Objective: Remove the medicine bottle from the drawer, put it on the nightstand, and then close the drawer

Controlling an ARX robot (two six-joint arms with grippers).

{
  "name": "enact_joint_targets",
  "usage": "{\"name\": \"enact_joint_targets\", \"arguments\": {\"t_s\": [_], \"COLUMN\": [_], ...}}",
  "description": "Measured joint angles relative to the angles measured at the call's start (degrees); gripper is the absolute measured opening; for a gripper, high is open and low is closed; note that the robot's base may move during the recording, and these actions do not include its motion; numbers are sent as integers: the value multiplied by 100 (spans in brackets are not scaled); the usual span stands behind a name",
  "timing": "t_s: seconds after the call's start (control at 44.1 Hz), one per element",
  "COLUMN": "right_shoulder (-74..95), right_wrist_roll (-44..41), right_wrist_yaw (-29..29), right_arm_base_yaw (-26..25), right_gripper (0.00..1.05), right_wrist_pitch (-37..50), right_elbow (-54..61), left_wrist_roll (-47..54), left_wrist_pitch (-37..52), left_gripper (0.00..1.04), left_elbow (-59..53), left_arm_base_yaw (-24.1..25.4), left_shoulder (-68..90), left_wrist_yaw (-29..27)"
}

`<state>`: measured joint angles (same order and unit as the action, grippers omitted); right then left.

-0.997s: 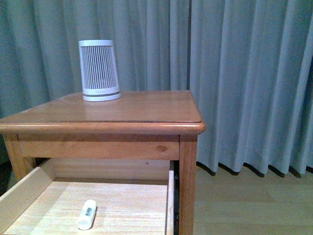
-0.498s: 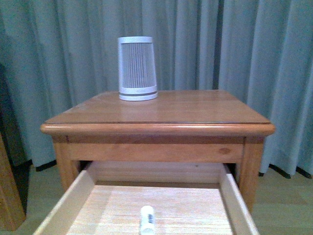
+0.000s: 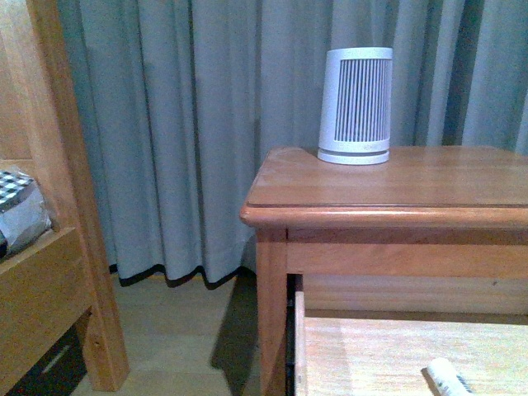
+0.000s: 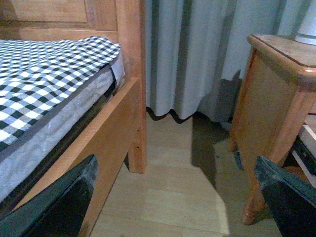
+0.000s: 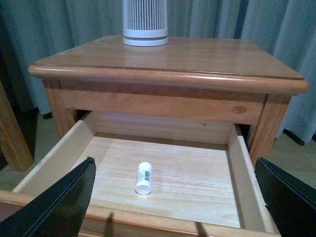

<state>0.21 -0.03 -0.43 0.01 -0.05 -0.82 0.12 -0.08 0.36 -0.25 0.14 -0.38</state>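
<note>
White ribbed appliance [image 3: 356, 106], grey curtain [image 3: 181, 124], wooden bed frame [image 4: 129, 74], checkered bedding [image 4: 44, 79]

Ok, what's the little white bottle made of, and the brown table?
The small white cylindrical bottle is probably plastic: smooth, evenly white, matte. The honey-brown nightstand looks like varnished wood: visible grain, a knot, shiny top. Its open drawer seems unfinished pale wood inside.

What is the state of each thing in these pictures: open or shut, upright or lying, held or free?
drawer: pulled open.
medicine bottle: lying on its side on the drawer floor, not held.
ribbed appliance: upright on the nightstand top.
left pincer: open, empty.
right pincer: open, empty.
curtain: drawn shut.
</note>
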Motion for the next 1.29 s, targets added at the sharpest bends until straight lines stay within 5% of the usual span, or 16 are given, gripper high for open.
{"name": "enact_joint_targets", "arguments": {"t_s": [0.045, 0.159, 0.249, 0.408, 0.566, 0.725, 1.291], "right_shoulder": [39, 767, 1847, 3906, 6273, 8102, 10959], "right_wrist_roll": [33, 302, 479, 697, 1054, 1073, 1008], "right_wrist_yaw": [234, 2124, 2702, 2470, 1696, 1569, 1340], "right_arm_base_yaw": [59, 538, 433, 302, 278, 437, 966], "right_gripper": [98, 98, 98, 98, 98, 98, 98], "right_wrist_pitch": [55, 903, 1493, 2031, 1753, 1639, 1943], "right_elbow": [4, -28, -264, -1327, -2553, -3386, -4454], "left_wrist_roll": [0, 0, 0, 0, 0, 0, 0], "left_wrist_pitch": [0, 0, 0, 0, 0, 0, 0], "left_gripper": [98, 98, 98, 98, 98, 98, 98], "left_elbow": [0, 0, 0, 0, 0, 0, 0], "left_arm_base_yaw": [0, 0, 0, 0, 0, 0, 0], "left_shoulder": [2, 0, 0, 0, 0, 0, 0], "left_wrist_yaw": [11, 15, 20, 22, 22, 22, 22]}}
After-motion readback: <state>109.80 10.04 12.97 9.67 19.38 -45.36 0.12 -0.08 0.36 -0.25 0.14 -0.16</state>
